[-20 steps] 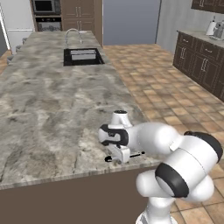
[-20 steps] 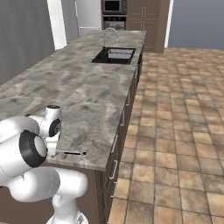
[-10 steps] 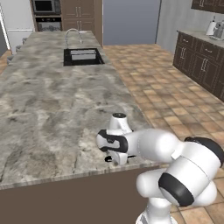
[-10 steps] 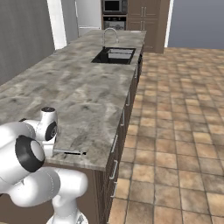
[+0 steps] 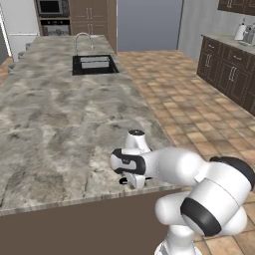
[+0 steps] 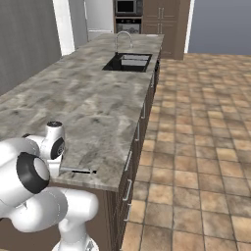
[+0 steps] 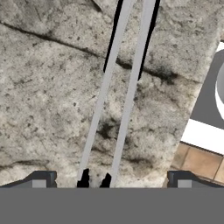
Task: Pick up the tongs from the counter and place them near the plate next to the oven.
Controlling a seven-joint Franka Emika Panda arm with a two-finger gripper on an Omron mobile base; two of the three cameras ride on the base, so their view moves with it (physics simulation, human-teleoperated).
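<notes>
The robot is at the reaching step: its gripper [image 7: 109, 183] hangs low over the near edge of the marbled counter [image 5: 55, 124], jaws spread wide apart and empty, and the tongs [image 7: 118, 100] lie flat on the stone between the two fingertips [image 7: 43, 178]. In the right base view the tongs [image 6: 78, 171] lie close to the counter corner, partly behind the hand. I think the next move calls for a short descent and then closing across the thin metal arms, centred so that they do not slip out.

The tongs [image 6: 78, 170] lie flat on the worktop [image 6: 93, 98], close to its near edge, under the gripper [image 7: 108, 181], between its spread fingers [image 7: 41, 179]. The sink [image 5: 92, 63] sits at the worktop's far end.
</notes>
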